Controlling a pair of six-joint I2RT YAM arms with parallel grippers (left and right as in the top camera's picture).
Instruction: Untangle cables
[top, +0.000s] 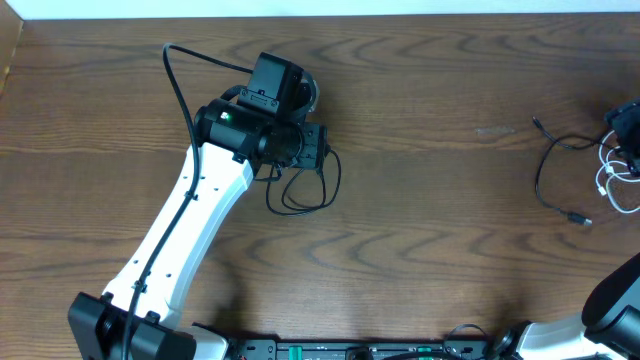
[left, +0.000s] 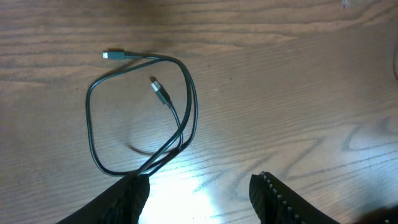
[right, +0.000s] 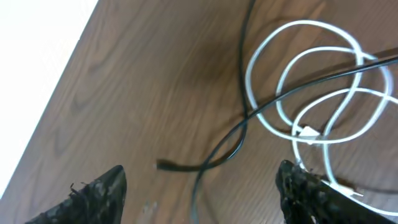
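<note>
While both arms reach in from the robot's side, a broad dark-brown wood-grain worktop (top: 450, 70) fills nearly everything I can see. The white-shelled left arm (top: 190, 220) stretches diagonally up towards the left-centre of it, its black wrist parked over a cable. The right arm (top: 612, 295) shows as a dark rounded joint and white shell at the lower right corner, and its black claw at the right edge.

Seen from its own wrist, the left claw (left: 200, 182) has its two black fingers spread wide, bare wood between them, gripping nothing. The right claw (right: 200, 173) is likewise spread, with nothing clamped.

Just beyond the left claw lies a thin black cord in a single flat loop (left: 191, 106), well apart from the other cables. The narrow end of that loop runs up to the tip of one finger, and I cannot tell whether it touches.

Far over at the right edge of the worktop sit the other two. One is a thin white cord coiled in several overlapping rings (right: 314, 23). The other is a second thin black cord (right: 246, 116), which crosses itself just beside the coil and sends one strand straight across the white rings.

The looped cord's two ends lie loose: a pale-tipped plug (left: 112, 55) at the outer top of the loop and a darker plug (left: 159, 91) inside it. A small white plug (right: 308, 132) rests within the white coil. The second black cord's blunt tip (right: 165, 165) lies on bare wood off to the side of the coil.
</note>
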